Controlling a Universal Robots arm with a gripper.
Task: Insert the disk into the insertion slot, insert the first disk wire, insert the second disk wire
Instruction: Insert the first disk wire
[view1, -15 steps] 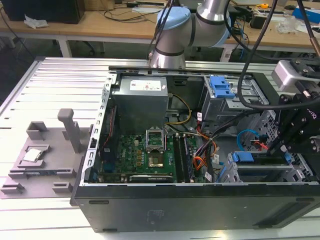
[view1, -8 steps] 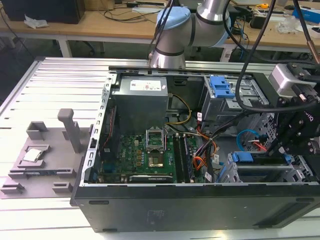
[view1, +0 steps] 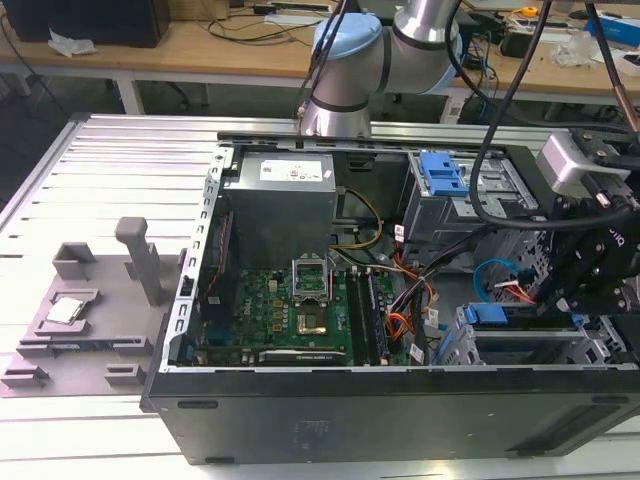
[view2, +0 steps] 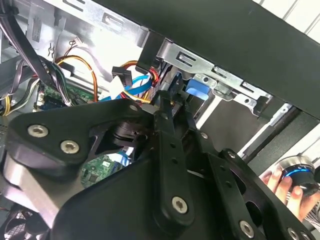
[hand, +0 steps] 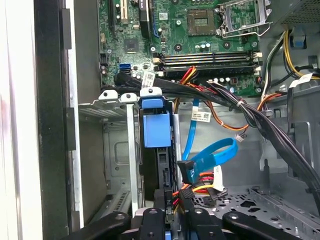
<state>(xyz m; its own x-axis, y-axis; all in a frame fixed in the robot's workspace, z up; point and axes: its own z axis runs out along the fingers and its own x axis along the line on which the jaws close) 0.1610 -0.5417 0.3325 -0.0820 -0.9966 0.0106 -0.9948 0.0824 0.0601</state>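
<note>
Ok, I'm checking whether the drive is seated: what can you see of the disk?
The disk sits edge-on inside the silver insertion slot, in the first wrist view. Its blue plastic carrier shows at the bay's mouth; a thin dark edge runs from it toward the gripper. A blue cable's black connector lies beside that edge; whether it is plugged in I cannot tell.

1. The low silver perforated drive cage (hand: 116, 150) walls one side of the black gripper (hand: 167, 214); the blue-framed disk (hand: 155, 125) fills its bay.
2. On the gripper's other side, a looped flat blue data cable (hand: 212, 155) and red-and-yellow power wires with a black plug (hand: 200, 189) lie just beside it.
3. A thick black cable bundle (hand: 225, 95) crosses between the cage and the green motherboard (hand: 200, 30).
4. Beyond the blue cable, the bare grey case panel (hand: 255, 165) lies open.
5. In the exterior view, the black case wall (view1: 380, 425) closes the near side.
</note>
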